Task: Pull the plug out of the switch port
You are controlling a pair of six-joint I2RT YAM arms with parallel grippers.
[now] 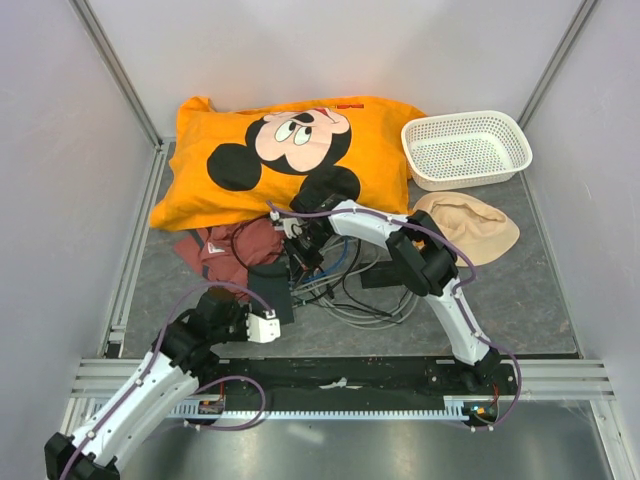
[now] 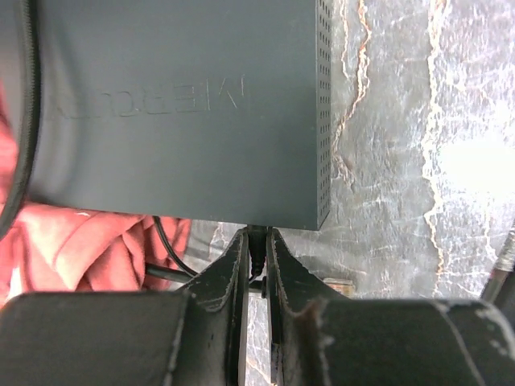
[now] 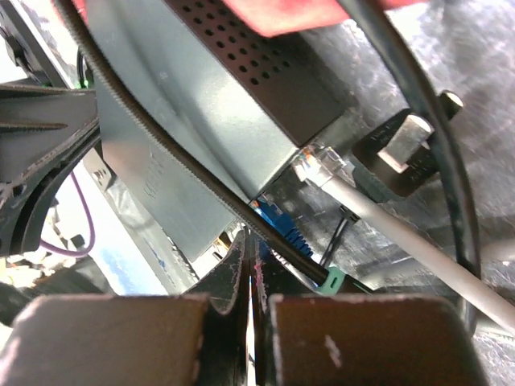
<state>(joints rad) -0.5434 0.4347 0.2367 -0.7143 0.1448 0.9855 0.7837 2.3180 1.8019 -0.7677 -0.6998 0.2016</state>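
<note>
The dark grey switch box (image 1: 268, 287) lies by the red cloth, and its top face fills the upper left of the left wrist view (image 2: 177, 104). My left gripper (image 1: 267, 310) (image 2: 257, 241) is shut on the box's near edge. The right wrist view shows the box's port side (image 3: 201, 121). A blue plug (image 3: 278, 227) and a clear plug on a grey cable (image 3: 322, 170) sit in its ports. A black cable (image 3: 193, 181) crosses in front of them. My right gripper (image 1: 300, 245) (image 3: 253, 245) is shut with its tips just left of the blue plug and nothing visible between them.
An orange Mickey Mouse pillow (image 1: 290, 160) lies at the back with a white basket (image 1: 465, 148) to its right. A beige cloth (image 1: 470, 222), a red garment (image 1: 235, 250) (image 2: 72, 245), a black adapter brick (image 1: 385, 273) and tangled cables (image 1: 350, 298) surround the box.
</note>
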